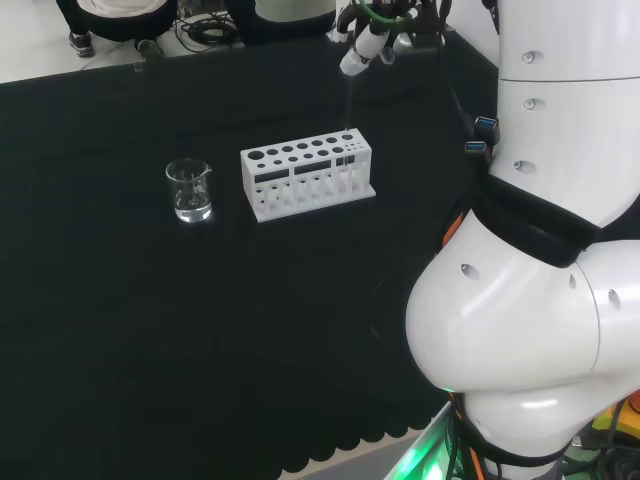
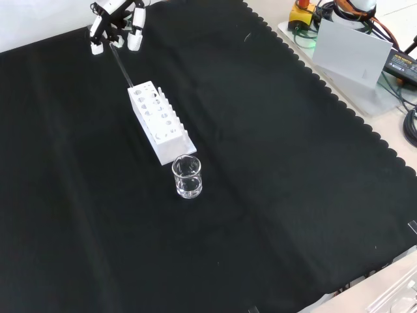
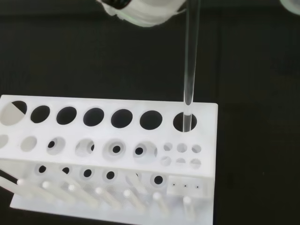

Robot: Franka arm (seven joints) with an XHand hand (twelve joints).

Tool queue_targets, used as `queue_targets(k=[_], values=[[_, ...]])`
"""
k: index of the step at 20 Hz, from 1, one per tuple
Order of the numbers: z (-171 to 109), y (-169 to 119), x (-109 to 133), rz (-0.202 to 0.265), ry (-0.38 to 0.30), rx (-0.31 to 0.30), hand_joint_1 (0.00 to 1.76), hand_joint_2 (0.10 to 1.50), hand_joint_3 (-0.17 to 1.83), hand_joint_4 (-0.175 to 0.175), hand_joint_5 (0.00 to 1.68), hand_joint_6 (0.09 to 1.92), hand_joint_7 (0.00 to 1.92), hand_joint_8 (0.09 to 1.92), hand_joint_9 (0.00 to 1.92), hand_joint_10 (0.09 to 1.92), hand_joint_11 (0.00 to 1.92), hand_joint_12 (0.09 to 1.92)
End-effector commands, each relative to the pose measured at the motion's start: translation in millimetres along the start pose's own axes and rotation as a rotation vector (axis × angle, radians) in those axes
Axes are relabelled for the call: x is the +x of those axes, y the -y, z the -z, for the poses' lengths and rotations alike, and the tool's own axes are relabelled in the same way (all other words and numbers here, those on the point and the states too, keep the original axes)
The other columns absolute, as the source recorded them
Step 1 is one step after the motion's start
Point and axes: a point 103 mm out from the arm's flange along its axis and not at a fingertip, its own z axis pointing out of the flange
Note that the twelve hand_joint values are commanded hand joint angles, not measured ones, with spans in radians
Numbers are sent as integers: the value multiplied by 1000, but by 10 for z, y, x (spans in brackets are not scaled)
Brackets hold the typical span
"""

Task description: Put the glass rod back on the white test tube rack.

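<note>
Glass rod [image 3: 191,61] below fingers [image 2: 135,40]

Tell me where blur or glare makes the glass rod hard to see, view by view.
Wrist view: glass rod crisp over the rack; the hand is a blurred white shape. Head view: rod nearly vanishes against the black cloth. Front view: rod a faint thin line.

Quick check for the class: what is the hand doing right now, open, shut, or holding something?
Hand: holding the glass rod; the rod's lower tip sits at an end hole of the white test tube rack.
</note>
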Motion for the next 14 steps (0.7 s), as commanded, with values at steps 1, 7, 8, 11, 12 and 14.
queue_targets(k=[1,7,8,11,12,14], values=[[86,92,-3,2,4,-11,1049,906,-175,-175,400,527,1145,645,1758,513,1824,1094],[156,172,6,4,6,-18,1055,903,-175,-175,415,523,1142,644,1758,516,1824,1096],[177,193,15,5,8,-21,1055,903,-175,-175,417,523,1141,644,1758,516,1824,1096],[247,250,32,3,8,-33,1058,903,-175,-175,423,522,1141,643,1759,518,1823,1096],[271,272,33,0,12,-38,1058,903,-175,-175,424,522,1141,643,1760,519,1824,1096],[312,315,23,-8,13,-47,1059,903,-175,-175,428,522,1141,643,1761,519,1825,1097]])
